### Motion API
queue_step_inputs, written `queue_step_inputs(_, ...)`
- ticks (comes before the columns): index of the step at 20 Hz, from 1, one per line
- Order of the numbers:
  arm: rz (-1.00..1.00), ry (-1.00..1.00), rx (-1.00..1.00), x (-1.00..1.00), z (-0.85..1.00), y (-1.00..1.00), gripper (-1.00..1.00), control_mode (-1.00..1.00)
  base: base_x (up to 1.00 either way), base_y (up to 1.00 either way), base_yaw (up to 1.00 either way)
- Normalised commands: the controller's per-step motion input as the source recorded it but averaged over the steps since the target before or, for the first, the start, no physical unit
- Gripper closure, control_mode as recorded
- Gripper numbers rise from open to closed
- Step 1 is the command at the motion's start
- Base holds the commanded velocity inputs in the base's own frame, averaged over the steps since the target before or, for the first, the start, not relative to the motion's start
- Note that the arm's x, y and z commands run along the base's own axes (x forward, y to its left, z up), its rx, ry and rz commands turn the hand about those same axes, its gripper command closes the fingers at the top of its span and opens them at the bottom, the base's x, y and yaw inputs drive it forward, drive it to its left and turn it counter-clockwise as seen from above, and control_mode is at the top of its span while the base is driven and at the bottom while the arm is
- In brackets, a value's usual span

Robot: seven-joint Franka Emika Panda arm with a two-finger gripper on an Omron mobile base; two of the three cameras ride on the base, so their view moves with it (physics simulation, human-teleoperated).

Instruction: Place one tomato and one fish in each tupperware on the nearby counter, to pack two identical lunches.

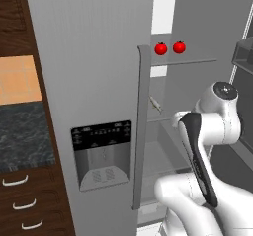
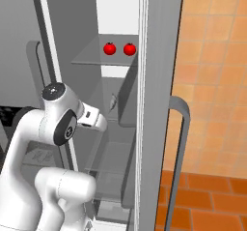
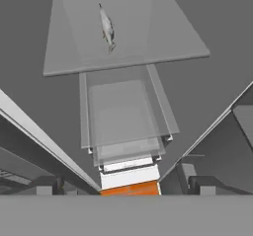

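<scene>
Two red tomatoes (image 1: 160,48) (image 1: 179,47) sit side by side on an upper glass shelf of the open fridge, also seen as tomatoes (image 2: 110,49) (image 2: 129,49) from the right. One thin grey fish (image 1: 156,102) (image 2: 114,101) lies on the shelf below them. In the hand view the fish (image 3: 106,28) lies far ahead on its glass shelf. My gripper (image 3: 126,186) is open, its tips wide apart with nothing between them, well short of the fish. The speckled counter (image 1: 22,136) is at the left. The tupperware is out of view.
The fridge's left door (image 1: 94,82) with its long handle (image 1: 142,126) and dispenser (image 1: 101,153) stands close on my left. The right door (image 2: 161,104) stands edge-on at my right. Clear drawers (image 3: 126,116) lie under the fish's shelf. Wooden drawers (image 1: 22,205) sit below the counter.
</scene>
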Motion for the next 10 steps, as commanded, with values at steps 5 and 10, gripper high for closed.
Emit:
queue_step_inputs(5, 0.0, -0.11, 0.0, 0.05, 0.73, 0.0, -1.0, -1.0, 0.0, 0.0, 0.0)
queue_step_inputs(10, 0.0, -0.27, 0.0, 0.08, 0.47, 0.0, -1.0, -1.0, 0.0, 0.0, 0.0)
